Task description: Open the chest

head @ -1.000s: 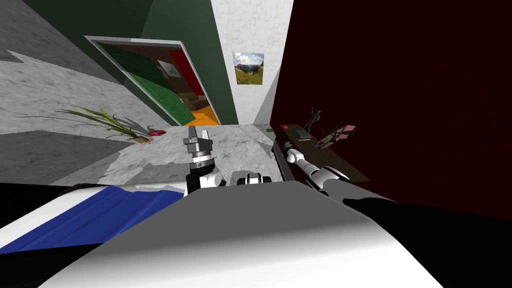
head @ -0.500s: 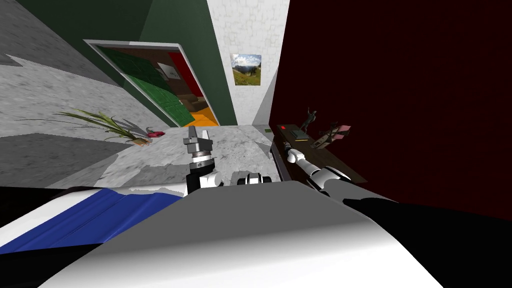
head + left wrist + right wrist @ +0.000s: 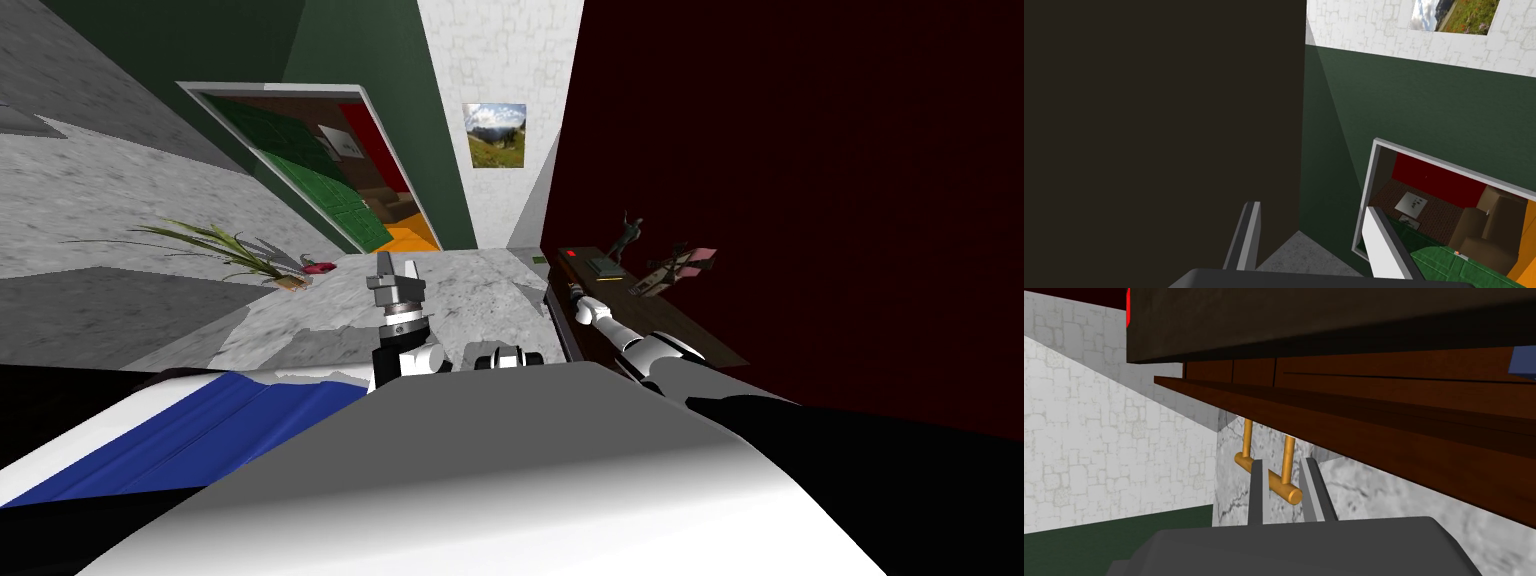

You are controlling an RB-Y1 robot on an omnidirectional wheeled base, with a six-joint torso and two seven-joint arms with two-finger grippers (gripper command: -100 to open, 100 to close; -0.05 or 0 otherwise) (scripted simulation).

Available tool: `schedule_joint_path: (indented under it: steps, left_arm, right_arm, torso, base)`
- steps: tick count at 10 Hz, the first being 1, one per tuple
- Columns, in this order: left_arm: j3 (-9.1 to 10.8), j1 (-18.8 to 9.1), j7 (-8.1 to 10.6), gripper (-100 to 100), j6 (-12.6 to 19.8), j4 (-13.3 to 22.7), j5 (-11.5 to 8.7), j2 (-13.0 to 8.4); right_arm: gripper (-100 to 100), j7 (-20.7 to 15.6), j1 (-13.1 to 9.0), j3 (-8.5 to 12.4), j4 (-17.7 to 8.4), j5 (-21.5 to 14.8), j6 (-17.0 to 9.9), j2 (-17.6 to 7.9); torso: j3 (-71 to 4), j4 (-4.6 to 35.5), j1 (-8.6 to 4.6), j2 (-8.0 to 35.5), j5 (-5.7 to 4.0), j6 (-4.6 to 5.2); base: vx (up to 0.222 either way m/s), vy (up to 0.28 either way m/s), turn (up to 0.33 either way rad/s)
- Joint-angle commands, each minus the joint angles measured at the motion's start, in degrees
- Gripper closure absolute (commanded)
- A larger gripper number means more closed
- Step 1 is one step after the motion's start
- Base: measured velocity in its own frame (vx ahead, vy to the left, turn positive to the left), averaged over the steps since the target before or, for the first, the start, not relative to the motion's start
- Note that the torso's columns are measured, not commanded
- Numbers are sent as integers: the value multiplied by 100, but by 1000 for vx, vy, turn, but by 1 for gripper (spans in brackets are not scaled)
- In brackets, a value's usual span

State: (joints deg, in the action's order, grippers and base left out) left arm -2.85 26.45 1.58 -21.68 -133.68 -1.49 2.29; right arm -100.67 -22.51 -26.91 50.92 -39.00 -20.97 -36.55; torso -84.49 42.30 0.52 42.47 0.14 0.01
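1. Chest (image 3: 697,339): long and dark brown, right of centre in the head view, set against a dark red wall (image 3: 800,180). A dark figurine (image 3: 625,238) and a green book (image 3: 603,266) sit on the upper end of its top.
2. Right gripper (image 3: 1284,480): lower middle of the right wrist view, just under the chest's overhanging wooden front. Its jaws stand narrow, closed about the golden handle (image 3: 1281,487). One post and the bar's end lie in the gap between the fingers, and the rest of the bar passes behind one finger.
3. Handle posts: two, rising from the bar to the underside of the chest's brown edge.
4. Left gripper (image 3: 395,270): a little left of centre in the head view, raised over the grey marbled floor (image 3: 470,290) and well apart from the chest. Its jaws are wide, with nothing between them.
5. Potted plant (image 3: 225,250): left of the frame, on the floor.
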Motion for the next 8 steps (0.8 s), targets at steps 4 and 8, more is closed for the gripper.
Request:
schedule_joint_path:
  steps: [4, 8]
  left_arm:
    - [1, 0, 0, 0, 0, 0, 0, -1]
    - [1, 0, 0, 0, 0, 0, 0, -1]
  right_arm:
    - [100, -55, -42, -20, 6, 60, -119, 83]
    - [-100, -258, -183, -87, -91, 450, -79, -86]
  torso:
    - [3, 12, -52, 0, -10, -1]
    - [1, 6, -58, -2, -11, -1]
  base:
    - [-3, 162, 15]
    - [-21, 132, 39]
